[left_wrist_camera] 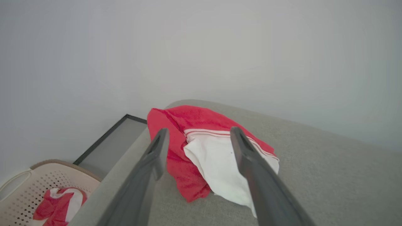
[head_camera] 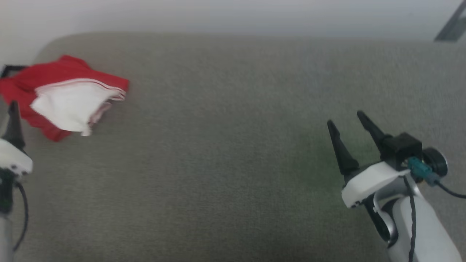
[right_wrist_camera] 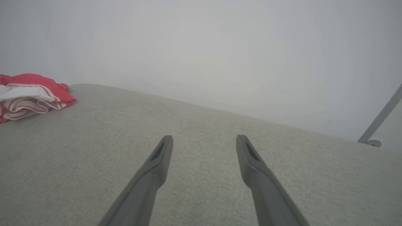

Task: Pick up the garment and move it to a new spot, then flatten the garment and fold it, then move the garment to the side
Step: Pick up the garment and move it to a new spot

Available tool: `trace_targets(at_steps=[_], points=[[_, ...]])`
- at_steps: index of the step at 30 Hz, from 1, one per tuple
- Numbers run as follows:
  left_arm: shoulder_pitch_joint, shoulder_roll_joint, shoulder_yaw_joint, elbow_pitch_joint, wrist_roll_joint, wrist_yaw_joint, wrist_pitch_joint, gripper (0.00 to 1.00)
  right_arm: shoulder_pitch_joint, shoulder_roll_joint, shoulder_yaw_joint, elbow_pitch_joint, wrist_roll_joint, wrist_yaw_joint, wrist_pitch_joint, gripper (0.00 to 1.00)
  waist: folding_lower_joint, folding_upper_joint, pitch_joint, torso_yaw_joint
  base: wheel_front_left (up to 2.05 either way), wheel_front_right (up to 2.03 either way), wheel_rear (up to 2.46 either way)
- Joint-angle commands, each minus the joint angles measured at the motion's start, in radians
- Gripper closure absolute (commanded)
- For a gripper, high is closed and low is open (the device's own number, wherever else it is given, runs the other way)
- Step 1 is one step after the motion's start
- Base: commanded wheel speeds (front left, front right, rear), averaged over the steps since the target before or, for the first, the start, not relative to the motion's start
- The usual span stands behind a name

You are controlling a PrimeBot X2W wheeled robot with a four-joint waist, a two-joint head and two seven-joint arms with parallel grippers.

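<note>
The garment (head_camera: 65, 96) lies bunched and folded at the far left of the grey fabric surface (head_camera: 233, 153), red with a white, stripe-edged part on top. One dark finger (head_camera: 14, 123) of my left gripper stands just in front of it at the frame's left edge. In the left wrist view my left gripper (left_wrist_camera: 199, 130) is open, its fingers framing the garment (left_wrist_camera: 216, 157) from the near side, apart from it. My right gripper (head_camera: 345, 119) is open over bare surface at the lower right, far from the garment (right_wrist_camera: 28, 91); its fingers (right_wrist_camera: 157, 163) hold nothing.
Beyond the surface's left edge a perforated cream basket (left_wrist_camera: 47, 179) holds another red-and-white cloth (left_wrist_camera: 56, 204). A dark-framed panel (left_wrist_camera: 116, 141) sits between the basket and the wall. A grey slanted pole (right_wrist_camera: 380, 117) stands at the far right. The surface's rounded far-left corner is near the garment.
</note>
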Motion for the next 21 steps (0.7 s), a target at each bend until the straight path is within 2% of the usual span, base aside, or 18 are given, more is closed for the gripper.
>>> trace_targets(at_steps=[1, 9, 14, 18, 21], points=[[-0.033, 0.012, -0.008, 0.018, -0.002, -0.004, 0.014, 0.00, -0.018, 0.001, 0.003, -0.010, -0.006, 0.000, 0.004, 0.00, 0.0000, 0.0000, 0.079, -0.053, 0.00, 0.00, 0.00], [-0.282, 0.106, -0.064, 0.253, -0.037, -0.005, 0.128, 0.00, -0.078, 0.009, 0.006, -0.088, -0.040, 0.000, 0.024, 0.00, 0.0000, 0.0000, 0.235, -0.112, 0.00, 0.00, 0.00], [-0.394, 0.151, -0.088, 0.403, -0.037, -0.002, 0.235, 0.00, -0.100, 0.014, 0.003, -0.130, -0.060, 0.000, 0.039, 0.00, 0.0000, 0.0000, 0.317, -0.136, 0.00, 0.00, 0.00], [-0.460, 0.156, -0.120, 0.504, -0.038, -0.004, 0.335, 0.00, -0.109, 0.011, -0.009, -0.162, -0.073, 0.000, 0.050, 0.00, 0.0000, 0.0000, 0.365, -0.143, 0.00, 0.00, 0.00], [-0.485, 0.136, -0.143, 0.570, -0.043, -0.004, 0.391, 0.00, -0.109, 0.012, -0.019, -0.183, -0.084, 0.000, 0.061, 0.00, 0.0000, 0.0000, 0.389, -0.142, 0.00, 0.00, 0.00]])
